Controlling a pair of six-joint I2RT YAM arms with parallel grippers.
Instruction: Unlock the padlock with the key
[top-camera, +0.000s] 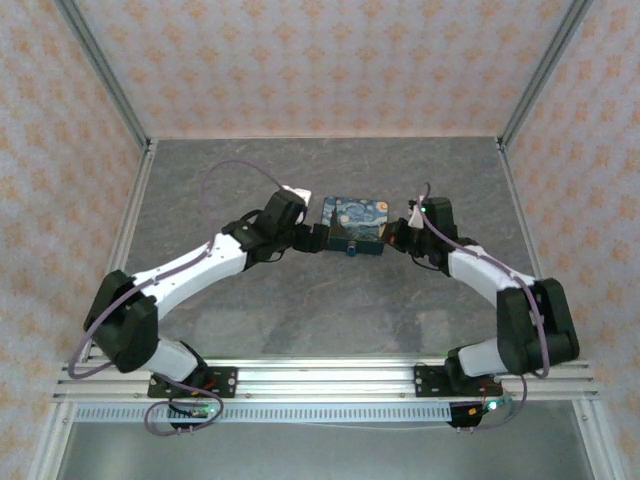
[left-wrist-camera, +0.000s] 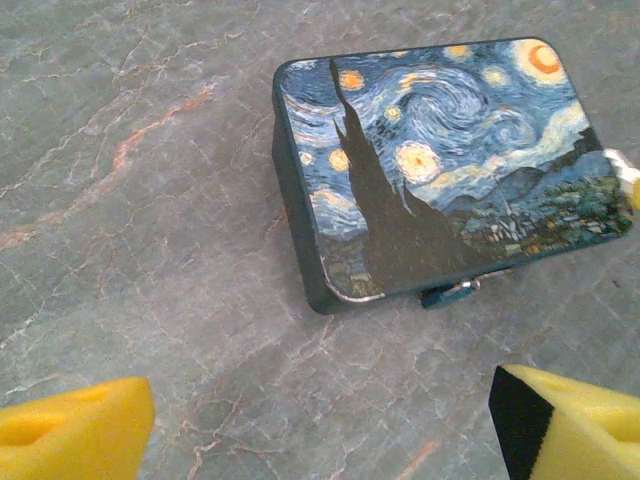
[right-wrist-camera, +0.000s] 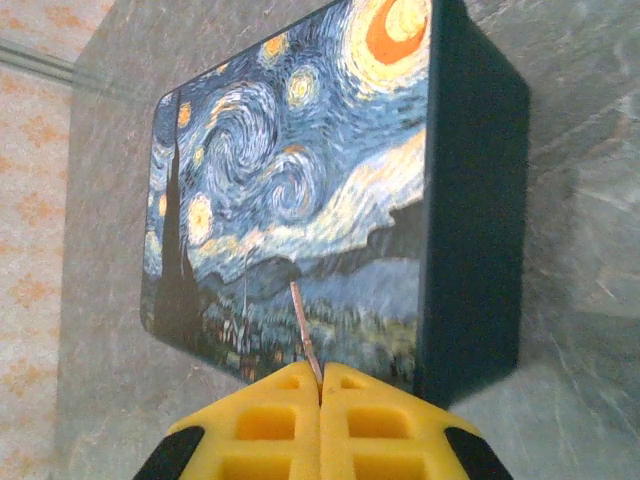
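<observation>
The tiny dark teal padlock (left-wrist-camera: 450, 293) with a silvery shackle hangs at the front edge of the blue night-sky box (left-wrist-camera: 440, 160), and shows as a small speck (top-camera: 353, 252) in the top view. My left gripper (left-wrist-camera: 320, 430) is open, its yellow pads (left-wrist-camera: 75, 435) wide apart over bare table just short of the box's left end. My right gripper (right-wrist-camera: 321, 385) is shut on the key (right-wrist-camera: 303, 322), whose thin blade sticks out over the box lid (right-wrist-camera: 290, 170). In the top view the left gripper (top-camera: 318, 238) and right gripper (top-camera: 388, 238) flank the box (top-camera: 352, 224).
The grey marbled table (top-camera: 330, 300) stretches around the box. Aluminium frame posts and patterned walls (top-camera: 320, 60) close in the back and sides. A metal rail (top-camera: 320, 378) carries both arm bases at the near edge.
</observation>
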